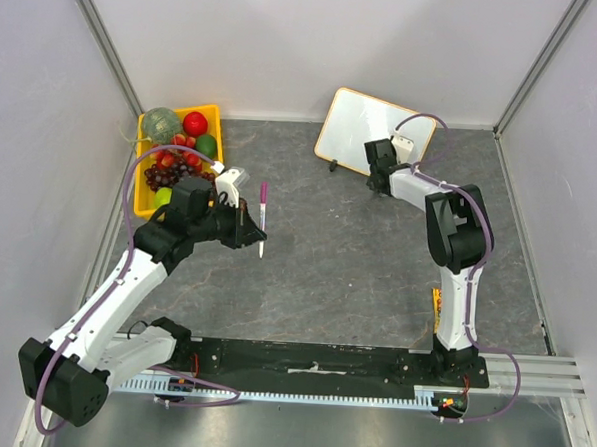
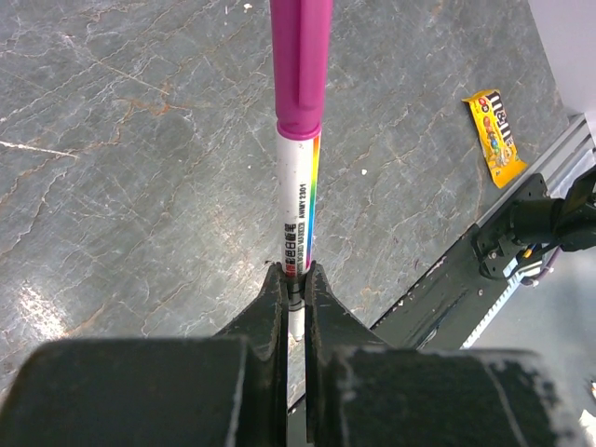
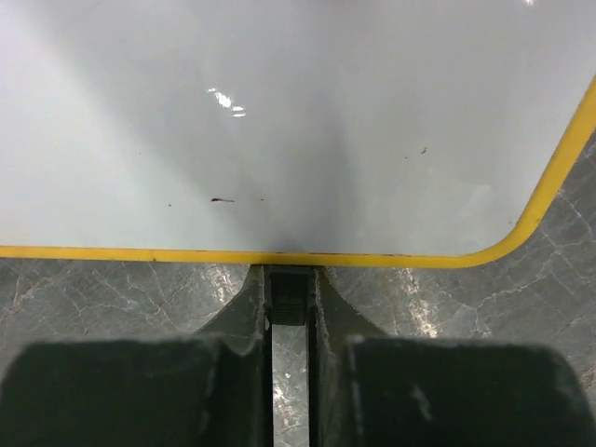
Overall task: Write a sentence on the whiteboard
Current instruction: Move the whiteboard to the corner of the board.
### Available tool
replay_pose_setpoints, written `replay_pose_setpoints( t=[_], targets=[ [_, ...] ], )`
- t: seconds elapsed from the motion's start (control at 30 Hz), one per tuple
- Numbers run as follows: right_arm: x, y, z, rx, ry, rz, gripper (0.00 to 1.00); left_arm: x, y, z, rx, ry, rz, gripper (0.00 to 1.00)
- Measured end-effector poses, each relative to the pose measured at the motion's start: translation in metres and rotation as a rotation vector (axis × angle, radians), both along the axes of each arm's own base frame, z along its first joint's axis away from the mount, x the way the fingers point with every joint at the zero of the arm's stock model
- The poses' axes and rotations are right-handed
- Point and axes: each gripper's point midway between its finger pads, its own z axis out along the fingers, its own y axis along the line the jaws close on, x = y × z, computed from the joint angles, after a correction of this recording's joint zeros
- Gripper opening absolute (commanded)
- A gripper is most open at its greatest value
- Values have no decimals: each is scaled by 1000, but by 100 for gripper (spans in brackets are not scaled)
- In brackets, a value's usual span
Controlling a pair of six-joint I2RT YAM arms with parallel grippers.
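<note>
Yellow-framed whiteboard (image 1: 362, 127) sits at back of table, blank, no sentence yet. Right gripper (image 3: 289, 275) looks pinched on black clip (image 3: 289, 303) at its edge — likely steadying it. Left gripper (image 2: 289, 279) clamps capped pink marker (image 2: 300, 140) mid-table — cap needs removing first.

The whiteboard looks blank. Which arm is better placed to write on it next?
Left. The left gripper is shut on the pink marker, cap on. The right gripper is clamped on the black clip at the yellow edge of the whiteboard, so it looks busy steadying the board and holds no pen.
</note>
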Motion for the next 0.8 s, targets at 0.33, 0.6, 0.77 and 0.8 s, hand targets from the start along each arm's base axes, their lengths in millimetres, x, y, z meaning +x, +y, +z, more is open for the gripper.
replay_pose_setpoints(
  t=[0.33, 0.6, 0.77, 0.8],
  targets=[
    [-2, -1, -1, 15, -21, 37, 0, 2, 1, 1, -6, -3, 5, 2],
    [-26, 2, -1, 43, -17, 107, 0, 3, 2, 1, -6, -2, 8, 2],
    [-46, 2, -1, 59, -9, 146, 0, 2, 2, 2, -11, -1, 3, 2],
    [-48, 2, -2, 59, -7, 151, 0, 2, 1, 2, -12, 0, 1, 2]
  ],
)
